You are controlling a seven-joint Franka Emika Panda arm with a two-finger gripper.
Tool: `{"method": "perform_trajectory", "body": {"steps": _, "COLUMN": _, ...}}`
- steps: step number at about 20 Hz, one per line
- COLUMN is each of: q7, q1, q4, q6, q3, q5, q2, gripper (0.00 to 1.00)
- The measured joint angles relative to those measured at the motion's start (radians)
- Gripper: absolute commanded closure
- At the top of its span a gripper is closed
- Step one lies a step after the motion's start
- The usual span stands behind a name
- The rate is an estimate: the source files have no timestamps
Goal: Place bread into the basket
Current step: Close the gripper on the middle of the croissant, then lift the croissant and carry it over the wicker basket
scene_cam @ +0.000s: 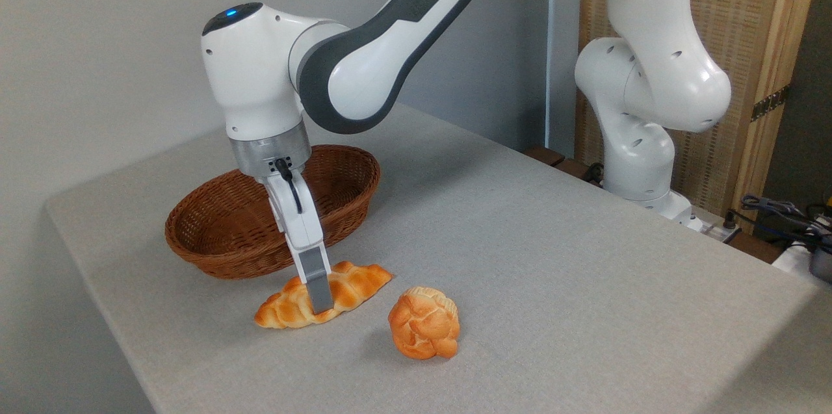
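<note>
We see the claw (318,297) down over the bread's (351,287) middle on the tabletop (520,238); clamped or not, we cannot tell. Basket (214,248) just behind.

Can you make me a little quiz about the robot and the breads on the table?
1. True or false: the braided loaf is already inside the wicker basket.
2. Which lies closer to the basket: A) the braided loaf, B) the round knotted bun?
3. Fill in: the gripper is down at the middle of the ______.

Key:
1. False. The loaf lies on the table, just in front of the basket, and nothing shows in the part of the basket that can be seen.
2. A
3. Braided loaf. One grey finger shows in front of it; the other is hidden.
</note>
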Motion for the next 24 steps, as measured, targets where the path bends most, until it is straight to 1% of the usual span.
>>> {"method": "perform_trajectory", "body": {"steps": 4, "q7": 0.002, "q1": 0.000, "q4": 0.000, "q6": 0.000, "q3": 0.000, "q5": 0.000, "q2": 0.000, "gripper": 0.85}}
{"method": "perform_trajectory", "body": {"steps": 7, "q7": 0.003, "q1": 0.000, "q4": 0.000, "q6": 0.000, "q3": 0.000, "q5": 0.000, "q2": 0.000, "gripper": 0.90}}
{"method": "perform_trajectory", "body": {"steps": 16, "q7": 0.012, "q1": 0.005, "q4": 0.016, "q6": 0.002, "q3": 0.002, "q5": 0.000, "q2": -0.004, "gripper": 0.89}}
{"method": "perform_trajectory", "body": {"steps": 18, "q7": 0.011, "q1": 0.008, "q4": 0.048, "q6": 0.002, "q3": 0.004, "q5": -0.004, "q2": -0.005, "gripper": 0.88}}
{"method": "perform_trajectory", "body": {"steps": 19, "q7": 0.011, "q1": 0.010, "q4": 0.080, "q6": -0.007, "q3": 0.008, "q5": -0.015, "q2": -0.006, "gripper": 0.86}}
{"method": "perform_trajectory", "body": {"steps": 20, "q7": 0.011, "q1": 0.011, "q4": 0.101, "q6": -0.018, "q3": 0.012, "q5": -0.024, "q2": -0.006, "gripper": 0.81}}
{"method": "perform_trajectory", "body": {"steps": 21, "q7": 0.011, "q1": 0.013, "q4": 0.147, "q6": -0.055, "q3": 0.024, "q5": -0.044, "q2": -0.008, "gripper": 0.77}}
{"method": "perform_trajectory", "body": {"steps": 22, "q7": 0.011, "q1": 0.016, "q4": 0.201, "q6": -0.108, "q3": 0.034, "q5": -0.064, "q2": -0.011, "gripper": 0.77}}
{"method": "perform_trajectory", "body": {"steps": 23, "q7": 0.012, "q1": 0.018, "q4": 0.229, "q6": -0.141, "q3": 0.038, "q5": -0.076, "q2": -0.014, "gripper": 0.76}}
{"method": "perform_trajectory", "body": {"steps": 24, "q7": 0.011, "q1": 0.021, "q4": 0.278, "q6": -0.205, "q3": 0.041, "q5": -0.097, "q2": -0.018, "gripper": 0.74}}
